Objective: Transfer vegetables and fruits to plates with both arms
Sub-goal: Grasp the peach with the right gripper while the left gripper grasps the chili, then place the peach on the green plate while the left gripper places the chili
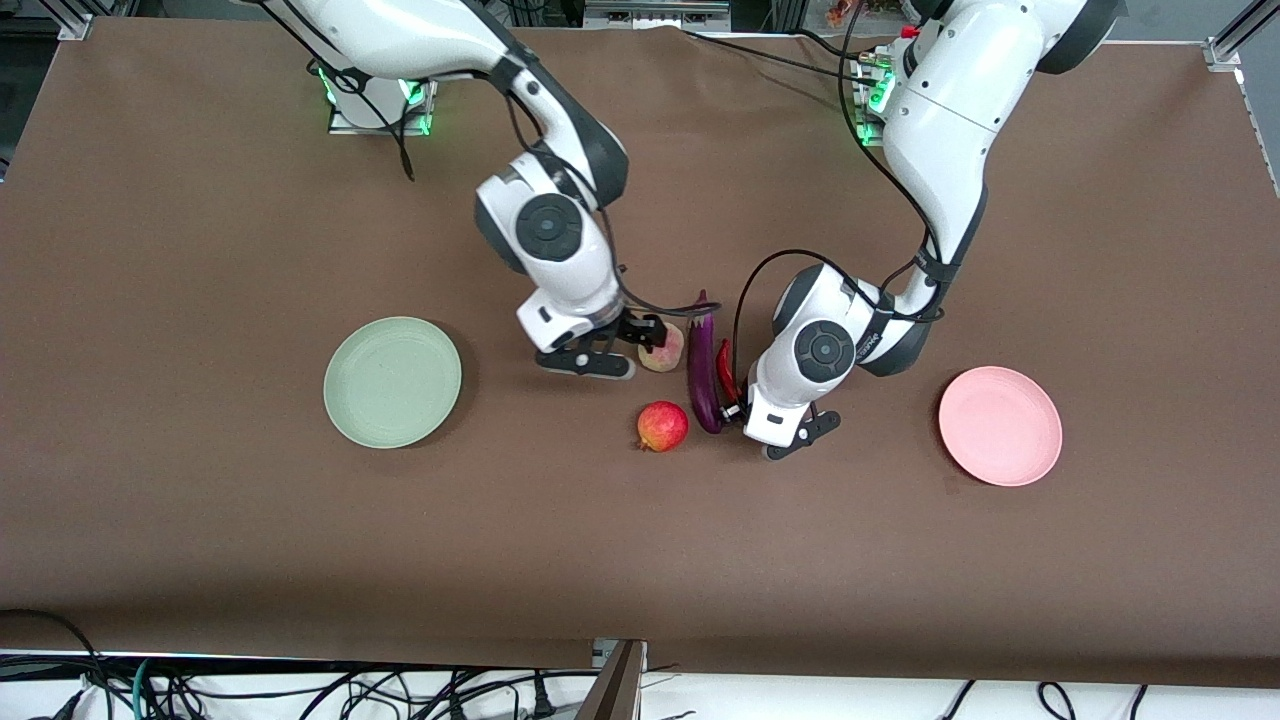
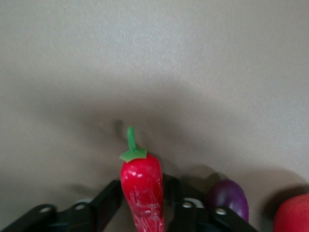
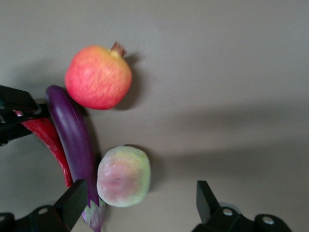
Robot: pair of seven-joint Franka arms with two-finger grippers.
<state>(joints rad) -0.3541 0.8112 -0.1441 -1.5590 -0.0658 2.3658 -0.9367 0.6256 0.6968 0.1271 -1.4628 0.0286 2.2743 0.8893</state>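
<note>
Squeezing the red chili pepper (image 2: 142, 191) between left gripper (image 2: 140, 203) fingers beside the eggplant (image 1: 703, 370). Spreading right gripper (image 3: 140, 203) fingers wide around the peach (image 3: 123, 176), for plates.

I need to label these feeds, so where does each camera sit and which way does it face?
Front view: high across the table, facing both arms' bases; shows both arms, the green plate and the pink plate.
Left wrist view: on the left arm's wrist, looking down past the left gripper, its fingers around the chili.
Right wrist view: on the right wrist, looking down past the open right gripper at the peach.
All three show the eggplant.
</note>
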